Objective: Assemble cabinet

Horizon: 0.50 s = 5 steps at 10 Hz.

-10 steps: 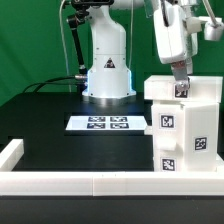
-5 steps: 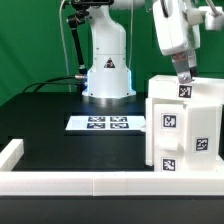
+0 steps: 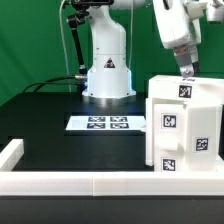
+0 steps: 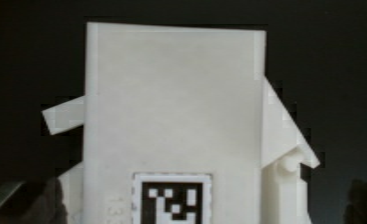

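The white cabinet (image 3: 185,125) stands upright on the black table at the exterior view's right, with black-and-white tags on its top and front faces. My gripper (image 3: 187,70) hangs just above the cabinet's top, over the top tag, clear of it. In the wrist view the cabinet (image 4: 180,110) fills the middle, with one tag (image 4: 173,200) near my jaws. My dark fingers (image 4: 23,202) show only at the edges, spread wide on either side of the body. The gripper is open and holds nothing. No smaller white blocks show.
The marker board (image 3: 108,123) lies flat on the table in front of the arm's white base (image 3: 107,65). A low white border rail (image 3: 100,183) runs along the table's front edge and turns up at the exterior view's left corner (image 3: 10,153).
My gripper has risen from the cabinet's top, where it sat at the top tag, and now hangs a little above it. The cabinet shifted slightly and then stayed put.
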Motion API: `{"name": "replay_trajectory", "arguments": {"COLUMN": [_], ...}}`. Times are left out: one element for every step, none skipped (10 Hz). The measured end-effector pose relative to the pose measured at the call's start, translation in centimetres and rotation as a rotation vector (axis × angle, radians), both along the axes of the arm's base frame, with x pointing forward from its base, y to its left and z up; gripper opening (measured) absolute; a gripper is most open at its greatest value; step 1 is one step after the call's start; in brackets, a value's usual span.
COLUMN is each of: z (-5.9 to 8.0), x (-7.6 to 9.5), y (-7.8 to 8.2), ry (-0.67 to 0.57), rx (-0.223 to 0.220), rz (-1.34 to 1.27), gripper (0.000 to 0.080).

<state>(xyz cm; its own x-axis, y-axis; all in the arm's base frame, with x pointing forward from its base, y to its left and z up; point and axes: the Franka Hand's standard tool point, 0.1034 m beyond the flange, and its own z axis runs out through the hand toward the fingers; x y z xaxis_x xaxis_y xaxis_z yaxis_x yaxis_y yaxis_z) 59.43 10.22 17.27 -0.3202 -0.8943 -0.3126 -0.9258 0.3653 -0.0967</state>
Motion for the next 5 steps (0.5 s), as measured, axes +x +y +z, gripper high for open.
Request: {"name": "replay_trajectory", "arguments": {"z": [-0.02,0.02,0.12,0.19,0.22], "x": [0.0,0.07,0.25,0.54,0.64], "y": [0.0,0.07,0.3,0.41,0.5], "ry": [-0.013,-0.045,-0.066,-0.101,-0.13], "rx": [-0.01,-0.044,-0.062,-0.088,-0.108], "rz": [0.048,0.197,0.302,0.434,0.557], "gripper": [0.0797,0.0797,0.0797,0.0797,0.0797]}}
